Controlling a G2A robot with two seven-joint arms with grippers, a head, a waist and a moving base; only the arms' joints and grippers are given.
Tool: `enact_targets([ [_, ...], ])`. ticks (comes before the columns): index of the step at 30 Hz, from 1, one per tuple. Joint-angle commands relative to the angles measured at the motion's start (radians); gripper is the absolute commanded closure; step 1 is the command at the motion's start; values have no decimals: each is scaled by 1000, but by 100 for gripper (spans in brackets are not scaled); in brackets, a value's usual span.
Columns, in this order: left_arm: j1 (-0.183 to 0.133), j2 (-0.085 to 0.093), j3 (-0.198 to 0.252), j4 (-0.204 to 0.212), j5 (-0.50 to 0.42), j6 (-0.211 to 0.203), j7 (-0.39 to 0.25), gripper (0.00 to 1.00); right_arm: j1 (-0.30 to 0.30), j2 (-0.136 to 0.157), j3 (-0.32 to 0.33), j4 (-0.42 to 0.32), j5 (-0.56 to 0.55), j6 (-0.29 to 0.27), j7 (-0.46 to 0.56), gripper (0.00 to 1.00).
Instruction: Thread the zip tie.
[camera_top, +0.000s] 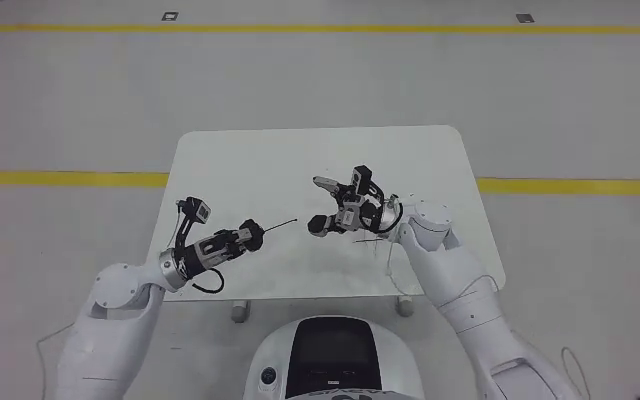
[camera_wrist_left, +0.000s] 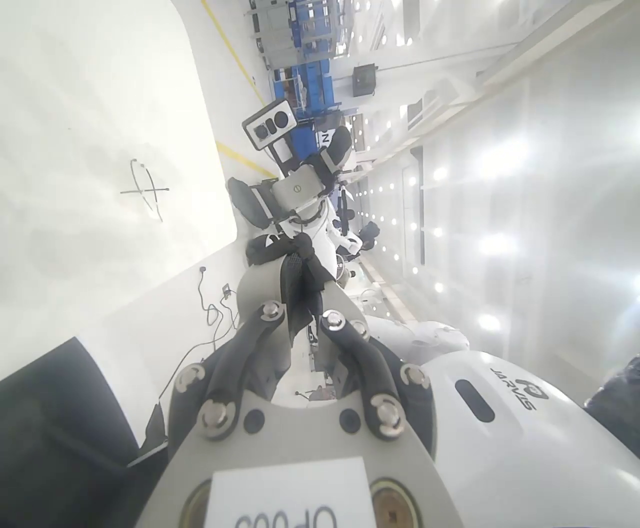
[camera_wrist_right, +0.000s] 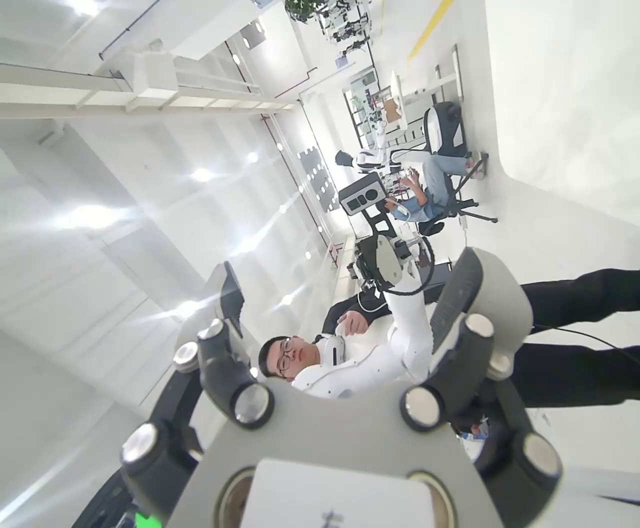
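Pincers face each other in the air above the white, round-cornered table (camera_top: 260, 170). The left pincer (camera_top: 252, 236) is closed on one end of a thin black plastic zip tie (camera_top: 282, 226), whose free length sticks out toward the right pincer (camera_top: 321, 204) without reaching it. The right pincer is spread wide and holds nothing. A few more thin black spare ties (camera_wrist_left: 148, 190) lie crossed on the table beside the right arm.

The zip tie looks nearly weightless, so load is no concern; control of the tip is. Such a strap is likely springy: stiff enough to stand out straight, as it does here, yet prone to wobble and bow when pushed. Its smooth, narrow surface could slip or twist between the pads. Whether the head or the tail is clamped, I cannot tell.

A second hold probably belongs close to the free tip, flat faces between the pads. That way the strap can bend into a loop without kinking, and the tail can be aimed at the small head slot. Gripping too far back would likely leave the tip wandering.
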Motion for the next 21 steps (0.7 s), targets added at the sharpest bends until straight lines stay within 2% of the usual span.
enact_targets([
  [1,0,0,0,0,1,1,2,100,0,0,0,0,0,0,0,0],
  [5,-2,1,18,-5,19,7,21,100,-9,0,-6,5,28,-14,-5,0],
  [8,-1,4,12,5,5,11,6,100,4,5,-13,27,40,-22,64,0],
  [10,-3,6,7,12,8,-20,2,100,5,7,-13,32,37,-30,74,0],
  [16,-3,6,7,12,8,-20,2,100,4,7,-13,30,36,-34,68,0],
  [21,-3,6,7,12,8,-20,2,100,-7,10,-22,19,46,-87,64,0],
])
